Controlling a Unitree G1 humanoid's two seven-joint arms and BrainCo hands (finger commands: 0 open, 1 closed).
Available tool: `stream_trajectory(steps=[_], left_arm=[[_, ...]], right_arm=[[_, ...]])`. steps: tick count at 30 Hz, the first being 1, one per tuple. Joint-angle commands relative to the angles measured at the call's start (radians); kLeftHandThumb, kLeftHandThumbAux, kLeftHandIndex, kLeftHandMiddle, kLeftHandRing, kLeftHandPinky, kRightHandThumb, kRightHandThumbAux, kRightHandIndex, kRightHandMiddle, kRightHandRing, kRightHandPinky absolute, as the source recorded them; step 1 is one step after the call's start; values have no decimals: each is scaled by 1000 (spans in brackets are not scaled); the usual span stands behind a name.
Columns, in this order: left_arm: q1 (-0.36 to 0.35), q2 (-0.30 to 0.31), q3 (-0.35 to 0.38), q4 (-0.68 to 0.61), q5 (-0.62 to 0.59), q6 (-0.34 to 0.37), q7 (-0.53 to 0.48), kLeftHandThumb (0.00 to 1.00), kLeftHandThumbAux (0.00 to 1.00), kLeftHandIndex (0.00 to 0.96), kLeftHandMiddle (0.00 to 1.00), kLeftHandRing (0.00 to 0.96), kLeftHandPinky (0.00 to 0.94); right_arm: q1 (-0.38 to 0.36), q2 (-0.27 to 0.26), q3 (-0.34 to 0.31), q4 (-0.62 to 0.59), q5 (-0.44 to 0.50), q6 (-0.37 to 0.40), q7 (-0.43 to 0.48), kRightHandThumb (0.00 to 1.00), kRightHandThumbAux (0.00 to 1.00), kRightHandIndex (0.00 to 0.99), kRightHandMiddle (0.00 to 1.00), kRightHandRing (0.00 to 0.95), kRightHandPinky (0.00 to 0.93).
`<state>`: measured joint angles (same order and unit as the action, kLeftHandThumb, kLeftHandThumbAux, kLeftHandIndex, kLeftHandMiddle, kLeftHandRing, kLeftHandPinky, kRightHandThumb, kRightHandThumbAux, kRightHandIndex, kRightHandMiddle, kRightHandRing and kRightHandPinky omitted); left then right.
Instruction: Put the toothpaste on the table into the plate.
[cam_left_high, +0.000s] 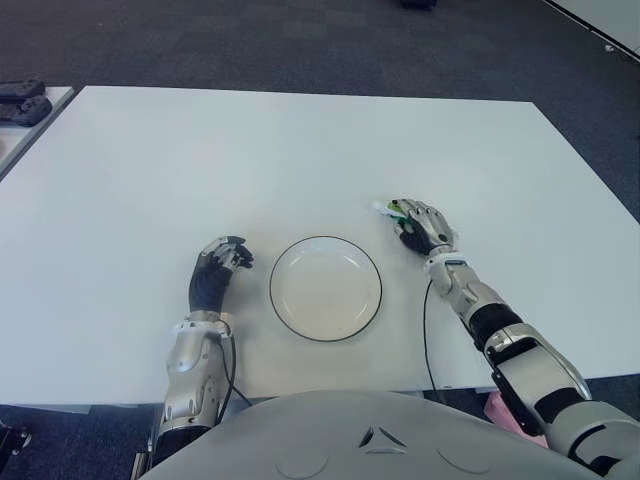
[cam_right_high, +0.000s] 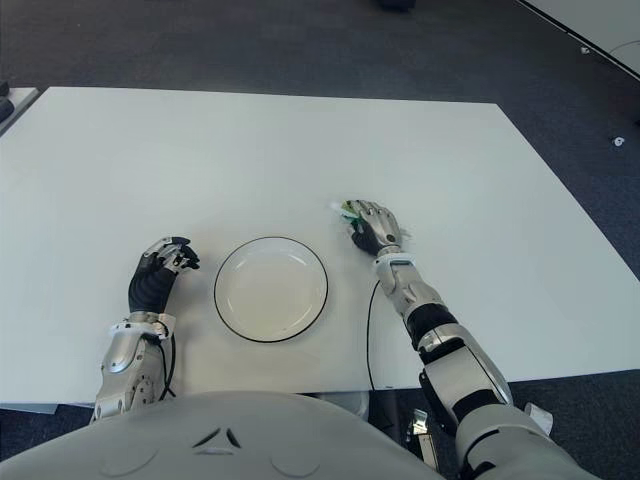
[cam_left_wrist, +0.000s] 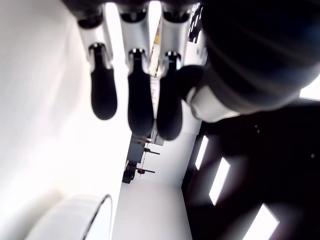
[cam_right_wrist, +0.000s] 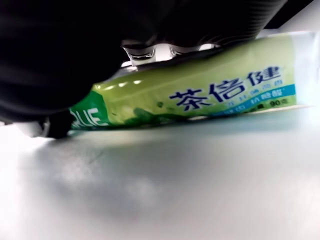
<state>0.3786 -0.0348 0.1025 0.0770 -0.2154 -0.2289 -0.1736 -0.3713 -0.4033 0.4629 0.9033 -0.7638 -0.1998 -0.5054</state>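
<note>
The toothpaste, a green and white tube with blue print, lies on the white table just right of the plate. My right hand covers it, with the fingers curled over its top. Only the tube's end sticks out on the hand's far left side. The white plate with a dark rim is empty and stands near the front edge, between my two hands. My left hand shows left of the plate, fingers loosely bent and holding nothing.
Dark devices lie on a neighbouring table at the far left. Wide bare tabletop stretches behind the plate and both hands. Dark carpet floor lies beyond the far edge.
</note>
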Motion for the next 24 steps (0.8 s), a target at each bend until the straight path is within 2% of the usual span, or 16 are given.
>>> stream_trajectory(steps=[1,5,6,9,14,17,20,24], left_arm=[[29,-1,2,30,10,57,23,715,717,436,564,545,525],[26,-2,3,32,13,53,29,715,717,436,552,543,523],[26,-2,3,33,14,50,29,715,718,435,549,543,522],[25,-1,3,34,16,45,29,715,718,435,545,543,520],[22,0,4,37,9,54,28,714,718,435,546,543,522],[19,3,5,42,2,50,17,713,718,435,550,545,525],[18,7,3,47,1,40,7,713,718,435,554,544,523],[16,18,0,54,1,28,-10,713,718,436,564,548,525]], right_arm=[[76,32,7,82,18,-3,-34,766,486,187,250,240,280],[77,36,0,98,32,-43,-99,793,514,295,360,388,434],[77,37,-2,102,35,-55,-115,771,582,343,399,434,477],[74,40,-4,118,43,-83,-144,744,664,401,455,498,534],[68,54,-23,148,79,-123,-164,899,662,440,431,518,592],[64,60,-30,162,90,-135,-166,934,659,441,428,522,610],[61,65,-38,173,103,-147,-164,978,666,418,419,503,521],[63,72,-53,163,127,-169,-164,995,670,400,419,497,482]])
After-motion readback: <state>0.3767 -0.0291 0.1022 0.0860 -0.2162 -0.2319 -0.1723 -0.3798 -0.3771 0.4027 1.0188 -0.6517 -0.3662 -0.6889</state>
